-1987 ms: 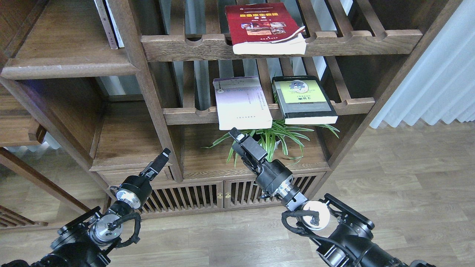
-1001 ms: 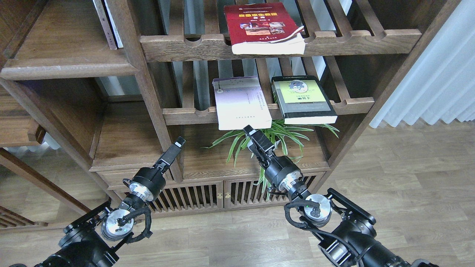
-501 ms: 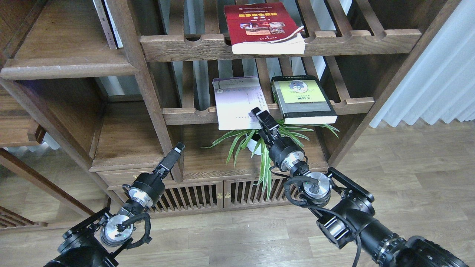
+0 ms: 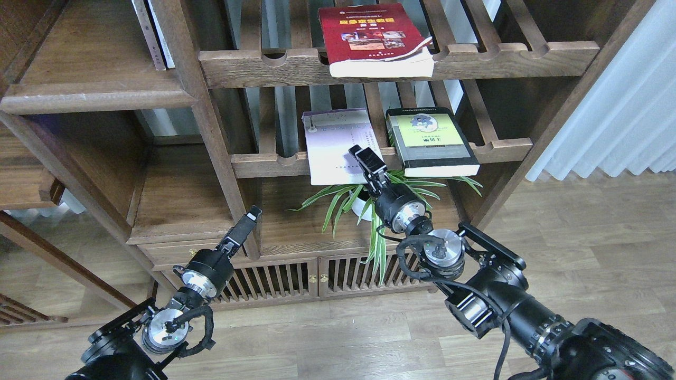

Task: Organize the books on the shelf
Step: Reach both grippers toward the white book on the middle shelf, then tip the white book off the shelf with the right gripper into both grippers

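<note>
Three books lie flat on slatted racks. The pale lilac-white paperback (image 4: 335,142) and the yellow-green book with a dark grey border (image 4: 430,138) lie side by side on the lower rack and overhang its front rail. The thick dark red book (image 4: 369,34) lies on the upper rack. The solid plank shelf (image 4: 90,97) is at the upper left. My right gripper (image 4: 364,159) is at the paperback's front right corner; its fingers cannot be told apart. My left gripper (image 4: 252,216) is low, in front of the shelf post, empty and seen edge-on.
Two thin books (image 4: 153,31) stand at the plank shelf's right end. A potted spider plant (image 4: 364,203) sits under the lower rack, just behind my right wrist. A thick upright post (image 4: 211,126) divides the bays. A slatted cabinet (image 4: 280,279) is below and a curtain (image 4: 623,116) at the right.
</note>
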Tool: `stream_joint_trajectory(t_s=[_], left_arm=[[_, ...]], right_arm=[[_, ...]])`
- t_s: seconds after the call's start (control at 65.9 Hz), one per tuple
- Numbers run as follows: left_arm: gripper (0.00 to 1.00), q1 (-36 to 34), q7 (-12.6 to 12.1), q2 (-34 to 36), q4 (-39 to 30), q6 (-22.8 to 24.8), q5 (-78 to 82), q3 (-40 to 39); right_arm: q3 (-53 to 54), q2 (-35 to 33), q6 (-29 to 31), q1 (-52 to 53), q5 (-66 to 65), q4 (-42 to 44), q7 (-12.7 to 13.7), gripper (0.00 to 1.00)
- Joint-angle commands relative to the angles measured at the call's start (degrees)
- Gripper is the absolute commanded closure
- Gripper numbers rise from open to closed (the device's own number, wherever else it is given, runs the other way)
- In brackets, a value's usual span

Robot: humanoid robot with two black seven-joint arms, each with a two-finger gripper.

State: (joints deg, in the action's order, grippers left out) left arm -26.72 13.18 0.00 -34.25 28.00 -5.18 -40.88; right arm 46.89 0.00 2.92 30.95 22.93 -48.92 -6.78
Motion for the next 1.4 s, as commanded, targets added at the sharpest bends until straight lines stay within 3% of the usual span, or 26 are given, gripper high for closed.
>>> stream_joint_trajectory(t_s=[0.0, 0.015, 0.046, 0.394, 0.637, 0.774, 0.865, 0.925, 0.94, 1.077, 1.198, 1.38], left_arm=[[0.0, -0.1, 0.0, 0.0, 0.0, 0.0, 0.0, 0.0], [0.0, -0.1, 0.0, 0.0, 0.0, 0.0, 0.0, 0.0], [0.0, -0.1, 0.0, 0.0, 0.0, 0.0, 0.0, -0.1], [0.0, -0.1, 0.1, 0.0, 0.0, 0.0, -1.7, -2.3], [0.01, -0.2, -0.3, 0.0, -0.9, 0.0, -10.9, -2.5], [0.03, 0.5, -0.4, 0.0, -5.5, 0.0, -16.2, -1.8], [0.03, 1.1, -2.5, 0.0, -10.2, 0.0, -20.7, 0.3], [0.03, 1.6, -5.2, 0.0, -14.0, 0.0, -24.3, 0.4], [0.03, 1.9, -7.8, 0.0, -17.5, 0.0, -27.4, 0.6], [0.02, 3.3, -13.0, 1.9, -21.5, 0.0, -29.2, 0.9], [0.02, 4.8, -14.0, 3.9, -24.0, 0.0, -29.2, 1.1], [0.02, 4.9, -15.3, 6.4, -25.2, 0.0, -29.3, 3.1]], right_arm=[[0.4, 0.0, 3.2, -0.3, 0.1, -0.1, -0.6, 0.79], [0.4, 0.0, 4.7, -0.5, 0.1, -0.1, -1.0, 0.91], [0.3, 0.0, 6.3, -0.7, 0.0, 0.0, -1.5, 0.97], [0.0, 0.0, 8.4, -4.0, -0.5, -1.2, -1.9, 0.96], [-0.1, 0.0, 23.9, -10.0, -0.3, -7.4, 0.0, 0.96], [-0.6, -3.3, 25.1, -15.1, -0.3, -11.3, 1.8, 0.96], [-0.7, -5.4, 25.1, -17.6, -0.3, -13.0, 3.0, 0.96], [-0.7, -6.2, 25.1, -18.9, -0.3, -13.5, 3.4, 0.96], [-0.7, -6.9, 25.1, -19.6, -0.3, -13.7, 3.5, 0.96], [-0.8, -7.6, 25.1, -21.0, -0.5, -14.4, 5.2, 0.96], [-1.4, -7.6, 25.1, -21.3, -0.9, -14.5, 7.1, 0.96], [-3.5, -7.5, 25.1, -21.3, -1.1, -14.8, 7.5, 0.96]])
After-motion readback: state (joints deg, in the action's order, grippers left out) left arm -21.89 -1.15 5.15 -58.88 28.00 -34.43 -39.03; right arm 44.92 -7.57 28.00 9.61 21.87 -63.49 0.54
